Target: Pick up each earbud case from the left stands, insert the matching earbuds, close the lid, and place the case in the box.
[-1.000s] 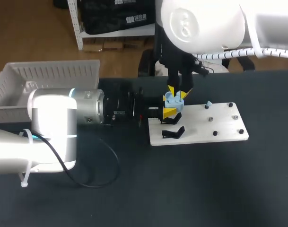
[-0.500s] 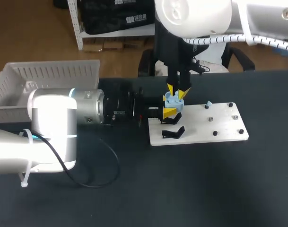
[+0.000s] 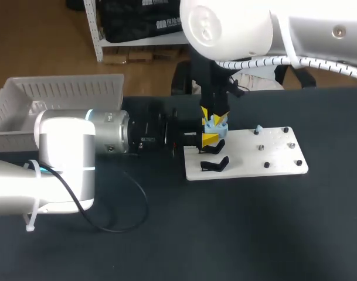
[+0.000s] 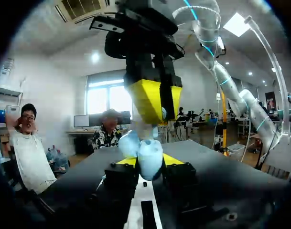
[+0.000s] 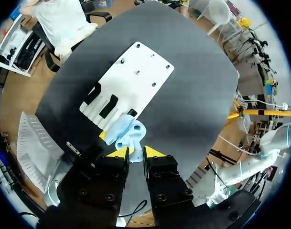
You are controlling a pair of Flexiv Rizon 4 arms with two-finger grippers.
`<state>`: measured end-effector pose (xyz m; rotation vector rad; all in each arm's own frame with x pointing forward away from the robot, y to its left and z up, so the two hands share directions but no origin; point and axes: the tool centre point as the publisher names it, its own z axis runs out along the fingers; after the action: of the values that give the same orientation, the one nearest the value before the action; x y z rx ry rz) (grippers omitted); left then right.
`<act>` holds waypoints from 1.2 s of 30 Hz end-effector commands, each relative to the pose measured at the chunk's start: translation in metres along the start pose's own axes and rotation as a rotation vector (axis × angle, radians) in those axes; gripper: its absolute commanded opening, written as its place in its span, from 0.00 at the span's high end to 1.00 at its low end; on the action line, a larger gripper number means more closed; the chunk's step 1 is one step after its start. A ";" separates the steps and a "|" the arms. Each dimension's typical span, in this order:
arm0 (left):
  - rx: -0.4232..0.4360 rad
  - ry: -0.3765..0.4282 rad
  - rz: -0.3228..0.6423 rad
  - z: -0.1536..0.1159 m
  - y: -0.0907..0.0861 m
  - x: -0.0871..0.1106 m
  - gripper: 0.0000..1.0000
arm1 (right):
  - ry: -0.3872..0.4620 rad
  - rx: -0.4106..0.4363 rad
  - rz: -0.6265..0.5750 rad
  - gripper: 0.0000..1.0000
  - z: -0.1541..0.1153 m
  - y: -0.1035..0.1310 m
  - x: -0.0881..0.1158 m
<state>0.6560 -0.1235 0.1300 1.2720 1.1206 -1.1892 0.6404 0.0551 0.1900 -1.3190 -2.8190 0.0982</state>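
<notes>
Between the left jaws sits the earbud case (image 3: 215, 123) (image 4: 145, 155), pinched from two sides and held up off the tabletop (image 3: 166, 234). It is over the corner of the white plate (image 3: 266, 153) nearest those jaws. Left jaws are closed down to case width, and the hold looks firm.

Right jaws hang straight above the case, tips pointing down at it. They are very close, touching or not, cannot tell. The right jaws are nearly closed, most likely gripping something. From the right wrist the case (image 5: 128, 136) lies directly ahead of the right jaws, right at the tips.

Key relation is vertical: case below, right jaws above, on about one line. My read is that the next move is a short straight drop by the right arm (image 3: 242, 23), while the left arm (image 3: 78, 140) only acts as the holder.

The case is pale blue, glossy and rounded. Two lobes show side by side, so the lid reads as flipped open, with the open side facing up at the right jaws. Long axis is hard to call with the lid up.

One small blue earbud (image 3: 258, 129) stands on the plate, off to the side of the right jaws. Black stands (image 3: 215, 164) sit on the plate just beside the left jaws. The box (image 3: 55, 93) is well behind the left jaws, alongside that arm.
</notes>
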 end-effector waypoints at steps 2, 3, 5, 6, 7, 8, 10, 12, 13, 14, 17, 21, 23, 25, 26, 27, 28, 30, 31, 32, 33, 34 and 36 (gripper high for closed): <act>-0.002 -0.006 0.004 0.000 0.000 0.002 1.00 | 0.005 -0.013 0.015 1.00 0.000 -0.007 -0.002; -0.002 -0.006 0.004 0.000 0.000 0.002 1.00 | 0.008 -0.015 0.017 1.00 0.000 -0.007 -0.002; -0.002 -0.006 0.004 0.000 0.000 0.002 1.00 | 0.010 -0.017 0.018 1.00 0.000 -0.007 -0.002; -0.002 -0.006 0.004 0.000 0.000 0.002 1.00 | 0.012 -0.020 0.019 1.00 0.000 -0.007 -0.002; -0.002 -0.006 0.004 0.000 0.000 0.002 1.00 | 0.013 -0.020 0.020 1.00 0.000 -0.007 -0.002; -0.002 -0.006 0.004 0.000 0.000 0.002 1.00 | 0.013 -0.021 0.020 1.00 0.000 -0.006 -0.003; -0.002 -0.006 0.004 0.000 0.000 0.002 1.00 | 0.014 -0.023 0.020 1.00 0.001 -0.006 -0.004; -0.002 -0.006 0.004 0.000 0.000 0.002 1.00 | 0.013 -0.024 0.019 1.00 0.002 -0.005 -0.005; -0.002 -0.006 0.004 0.000 0.000 0.002 1.00 | 0.012 -0.026 0.019 1.00 0.002 -0.005 -0.005; -0.002 -0.006 0.004 0.000 0.000 0.002 1.00 | 0.012 -0.026 0.018 1.00 0.002 -0.004 -0.005; -0.002 -0.006 0.004 0.000 0.000 0.002 1.00 | 0.011 -0.027 0.017 1.00 0.003 -0.003 -0.006; -0.002 -0.006 0.004 0.000 0.000 0.002 1.00 | 0.010 -0.026 0.018 1.00 0.004 -0.002 -0.008; -0.002 -0.006 0.004 0.000 0.000 0.002 1.00 | 0.010 -0.025 0.019 1.00 0.005 -0.002 -0.009; -0.002 -0.006 0.004 0.000 0.000 0.002 1.00 | 0.010 -0.024 0.019 1.00 0.006 -0.002 -0.009; -0.002 -0.006 0.004 0.000 0.000 0.002 1.00 | 0.010 -0.024 0.020 1.00 0.006 -0.002 -0.009; -0.002 -0.006 0.004 0.000 0.000 0.002 1.00 | 0.010 -0.023 0.020 1.00 0.006 -0.002 -0.009; -0.002 -0.006 0.004 0.000 0.000 0.002 1.00 | 0.010 -0.023 0.020 1.00 0.006 -0.002 -0.009; -0.002 -0.006 0.004 0.000 0.000 0.002 1.00 | 0.010 -0.022 0.020 1.00 0.006 -0.002 -0.009; -0.002 -0.006 0.004 0.000 0.000 0.002 1.00 | 0.010 -0.022 0.020 1.00 0.006 -0.001 -0.010; -0.002 -0.006 0.004 0.000 0.000 0.002 1.00 | 0.009 -0.022 0.020 1.00 0.007 -0.001 -0.010; -0.002 -0.006 0.004 0.000 0.000 0.002 1.00 | 0.009 -0.022 0.020 1.00 0.007 -0.001 -0.010; -0.002 -0.006 0.004 0.000 0.000 0.002 1.00 | 0.009 -0.021 0.021 1.00 0.007 -0.001 -0.011; -0.002 -0.006 0.004 0.000 0.000 0.002 1.00 | 0.008 -0.019 0.022 1.00 0.008 -0.001 -0.011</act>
<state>0.6560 -0.1235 0.1300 1.2720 1.1205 -1.1892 0.6460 0.0456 0.1830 -1.3476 -2.8066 0.0629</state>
